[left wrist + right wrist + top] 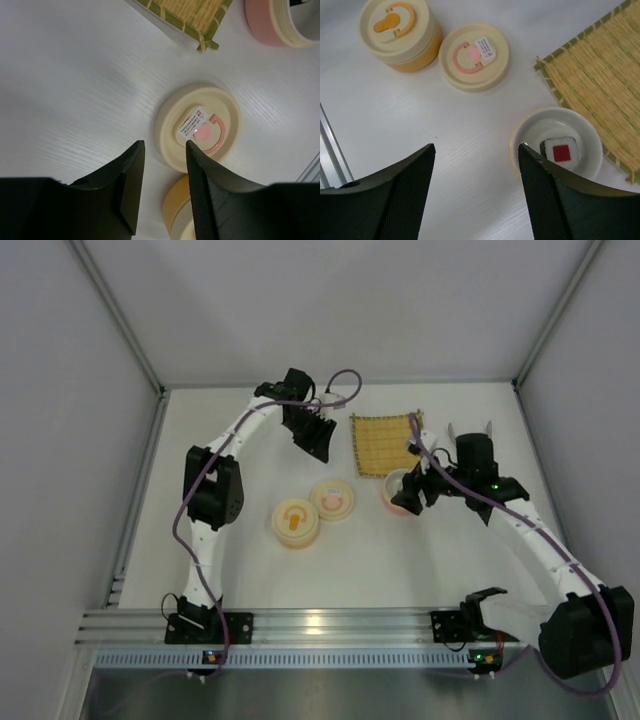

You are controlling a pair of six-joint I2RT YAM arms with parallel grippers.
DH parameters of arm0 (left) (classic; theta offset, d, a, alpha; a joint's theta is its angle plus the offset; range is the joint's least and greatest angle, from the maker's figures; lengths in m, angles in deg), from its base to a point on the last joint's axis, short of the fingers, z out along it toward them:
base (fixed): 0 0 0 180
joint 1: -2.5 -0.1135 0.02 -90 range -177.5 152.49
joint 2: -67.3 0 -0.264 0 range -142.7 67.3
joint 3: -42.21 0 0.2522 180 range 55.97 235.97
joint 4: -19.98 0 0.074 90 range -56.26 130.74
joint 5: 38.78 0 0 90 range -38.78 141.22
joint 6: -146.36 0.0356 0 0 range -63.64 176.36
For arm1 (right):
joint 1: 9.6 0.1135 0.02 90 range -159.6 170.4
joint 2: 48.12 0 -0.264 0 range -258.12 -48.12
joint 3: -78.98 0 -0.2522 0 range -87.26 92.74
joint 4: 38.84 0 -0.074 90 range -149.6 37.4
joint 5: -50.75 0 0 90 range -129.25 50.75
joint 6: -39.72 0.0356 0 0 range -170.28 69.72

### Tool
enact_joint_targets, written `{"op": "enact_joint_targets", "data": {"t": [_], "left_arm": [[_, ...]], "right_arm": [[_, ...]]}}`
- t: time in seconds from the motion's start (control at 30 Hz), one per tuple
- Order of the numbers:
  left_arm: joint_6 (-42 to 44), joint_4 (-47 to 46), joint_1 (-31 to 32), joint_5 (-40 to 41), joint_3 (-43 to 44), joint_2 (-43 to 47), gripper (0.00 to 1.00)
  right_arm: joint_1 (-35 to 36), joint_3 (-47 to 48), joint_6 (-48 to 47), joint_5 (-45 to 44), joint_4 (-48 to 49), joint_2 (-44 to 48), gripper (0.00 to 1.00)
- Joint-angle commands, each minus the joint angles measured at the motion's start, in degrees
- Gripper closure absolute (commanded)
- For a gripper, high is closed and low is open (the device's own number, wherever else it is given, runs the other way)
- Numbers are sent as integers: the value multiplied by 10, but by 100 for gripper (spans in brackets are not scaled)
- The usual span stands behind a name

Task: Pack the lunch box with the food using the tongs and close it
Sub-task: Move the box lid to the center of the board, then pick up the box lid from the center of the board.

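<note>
1. I am looking down at a white table (400, 570) with a faint wood grain, closed in by plain grey walls.
2. The only writing is sitting on a white sticker (192, 122) on the loose cream lid (172, 117); its red and dark print is showing too small for me to read.
3. That lid is lying flat on the table, round and smooth, with a pink ring handle (220, 134) curving round the sticker.
4. An orange tub (420, 56) is standing just beside it, wearing a matching cream lid with an orange handle.
5. The lunch box (532, 131), round, pink outside and glossy white inside, is sitting open against the edge of the yellow woven mat (597, 82), whose thin slats are bound with cord.
6. One piece of food (561, 151), a small black-and-white cube with a red square top, is resting inside the lunch box.
7. The left gripper (165, 147) is hanging just behind the loose lid, jaws parted and grasping nothing.
8. The right gripper (476, 150) is hovering near the lunch box, its mesh-textured fingers (405, 200) spread wide and released.
</note>
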Motion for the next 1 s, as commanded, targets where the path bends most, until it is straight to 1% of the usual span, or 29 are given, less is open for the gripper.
{"op": "enact_joint_targets", "data": {"t": [0.0, 0.03, 0.13, 0.2, 0.3, 0.43, 0.73, 0.83, 0.87, 0.9, 0.97], "left_arm": [[77, 69, 2, -40, 22, -43, 57], [93, 75, 2, -43, 25, -48, 56], [109, 81, 2, -46, 25, -61, 56], [112, 76, 2, -44, 22, -67, 56], [114, 68, 2, -41, 21, -77, 55], [111, 58, 2, -53, 21, -89, 54], [123, 55, 8, -70, 13, -108, 53], [119, 48, 8, -72, 6, -112, 59], [117, 45, 9, -73, 5, -113, 62], [111, 42, 9, -74, 4, -116, 67], [109, 41, 9, -75, 3, -117, 72]], "right_arm": [[103, 15, -55, -132, 90, -30, 34], [120, 12, -54, -144, 100, -46, 34], [176, 4, -46, -182, 148, -68, 35], [216, 4, -55, -218, 176, -97, 35], [255, 13, -61, -256, 205, -137, 37], [285, 49, -61, -287, 220, -201, 39], [310, 71, -70, -302, 251, -266, 41], [316, 79, -79, -303, 253, -283, 41], [318, 78, -82, -303, 269, -287, 41], [321, 76, -86, -304, 275, -291, 41], [325, 73, -96, -307, 285, -301, 41]]}}
